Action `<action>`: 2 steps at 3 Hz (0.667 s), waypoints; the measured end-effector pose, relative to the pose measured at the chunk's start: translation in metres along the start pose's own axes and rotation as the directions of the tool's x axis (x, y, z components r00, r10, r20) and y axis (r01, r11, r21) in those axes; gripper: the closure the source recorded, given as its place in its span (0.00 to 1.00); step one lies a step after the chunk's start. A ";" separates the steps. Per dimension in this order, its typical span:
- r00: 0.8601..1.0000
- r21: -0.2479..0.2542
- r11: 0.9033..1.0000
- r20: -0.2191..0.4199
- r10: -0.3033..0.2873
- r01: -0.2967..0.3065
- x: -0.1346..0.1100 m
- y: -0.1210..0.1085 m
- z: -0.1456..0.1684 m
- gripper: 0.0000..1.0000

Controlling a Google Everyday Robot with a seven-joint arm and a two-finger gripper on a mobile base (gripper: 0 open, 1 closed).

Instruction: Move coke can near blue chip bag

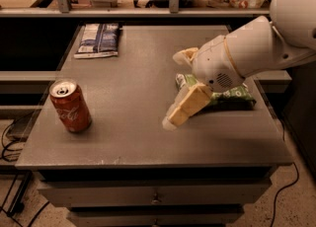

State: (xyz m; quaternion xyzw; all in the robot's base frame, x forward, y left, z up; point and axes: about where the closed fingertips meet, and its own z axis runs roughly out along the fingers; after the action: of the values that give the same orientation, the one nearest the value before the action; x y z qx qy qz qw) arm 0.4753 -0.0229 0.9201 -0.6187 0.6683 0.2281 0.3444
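Grey table (133,73), and the gripper (173,90) hovers right of centre, spread wide, holding nothing.
Coke can (70,105) stands upright near left; blue chip bag (98,40) lies far left; green bag (232,97) sits beneath the arm (256,48).

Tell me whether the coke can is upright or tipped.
Upright: the coke can stands on its base, silver top facing up. The gripper, open, hovers over the table, clear of the can.

coke can (70,105): red, upright, front-left of surface (133,68) | blue chip bag (98,39): flat, back-left corner, well apart from can | gripper (173,90): mid-right, fingers spread, empty
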 end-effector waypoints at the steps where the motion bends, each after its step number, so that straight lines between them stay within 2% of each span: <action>1: 0.999 -0.034 0.999 0.032 0.027 -0.026 -0.012 0.003 0.032 0.00; 2: 0.992 -0.064 0.994 0.086 0.094 -0.088 -0.032 0.014 0.087 0.00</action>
State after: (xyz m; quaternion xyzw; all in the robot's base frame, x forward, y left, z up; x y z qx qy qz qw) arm 0.4769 0.0638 0.8853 -0.5868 0.6726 0.2909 0.3445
